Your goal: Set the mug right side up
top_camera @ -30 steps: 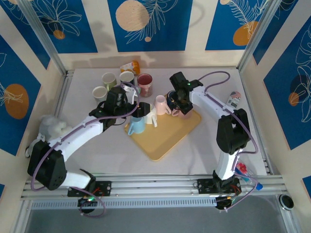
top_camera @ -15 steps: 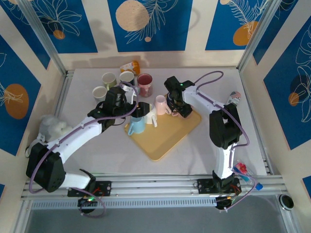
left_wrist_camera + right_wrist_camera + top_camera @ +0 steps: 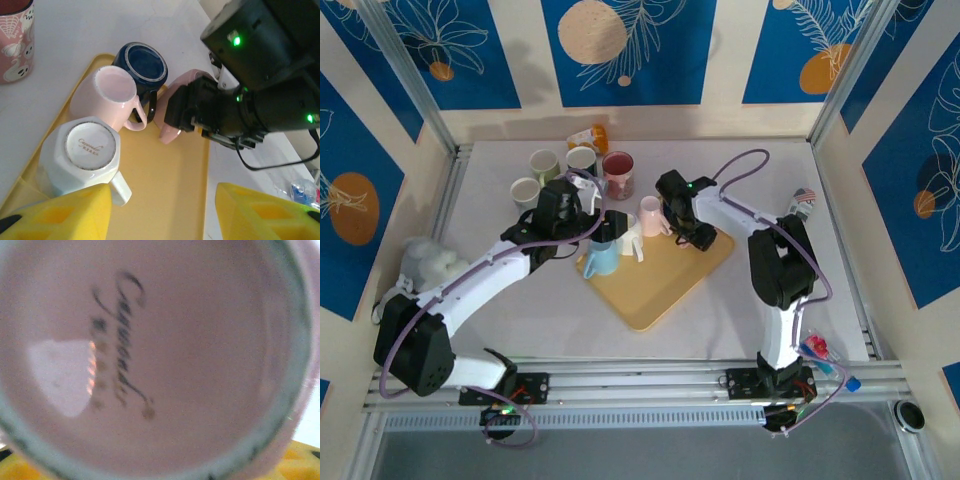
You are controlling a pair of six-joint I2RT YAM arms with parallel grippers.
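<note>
Edging left and a touch nearer than a second ago, the right gripper (image 3: 686,215) is now hanging over the far side of the tray, while the left arm is keeping much the same pose. Closest to me, an aluminium rail (image 3: 640,385) is running along the near edge with both bases bolted to it. Past it the white table (image 3: 570,320) is lying bare up to the yellow tray (image 3: 650,290), which is sitting skewed. The left gripper (image 3: 161,200) is hovering over the tray's left end above a light blue mug (image 3: 602,260), its yellow fingers (image 3: 65,210) spread wide and gripping nothing. Just beyond, a white mug (image 3: 90,150) and a pale pink mug (image 3: 107,92) are standing base-up, with a navy mug (image 3: 145,62) touching them. Another pink mug (image 3: 170,132) is standing base-up at the tray's far right edge, against the right gripper's black body; I can't tell whether the fingers are clamping it. Farther back, a light green mug, a white and dark mug, a cream mug and a maroon mug (image 3: 618,175) are standing together, with an orange bottle (image 3: 590,135) lying behind them. Blue wall panels (image 3: 620,50) with leaf drawings are closing in the space.
</note>
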